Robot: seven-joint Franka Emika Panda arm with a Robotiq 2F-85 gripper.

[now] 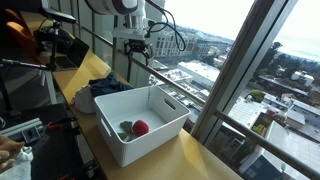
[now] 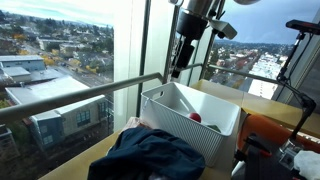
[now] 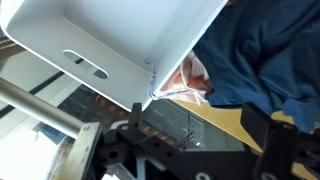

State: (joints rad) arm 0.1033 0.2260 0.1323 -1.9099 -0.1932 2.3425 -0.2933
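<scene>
A white plastic bin (image 1: 150, 135) stands on the wooden table (image 1: 190, 155). A red ball (image 1: 141, 127) and a green item (image 1: 126, 127) lie inside it. Next to the bin lies a crumpled dark blue cloth (image 1: 104, 90). My gripper (image 1: 135, 47) hangs open and empty in the air above the bin's far end and the cloth. In the wrist view the gripper (image 3: 205, 135) shows two widely spread fingers (image 3: 135, 132) with nothing between them. Below are the bin's wall (image 3: 85, 65) with handle slots, the blue cloth (image 3: 270, 50), and a pale pink item (image 3: 192, 75) between them.
A tall window with a metal railing (image 1: 185, 88) runs along the table's edge, with a city far below. Black equipment (image 1: 55, 45) stands at the table's far end. In an exterior view an orange object (image 2: 268, 132) sits past the bin (image 2: 190, 125).
</scene>
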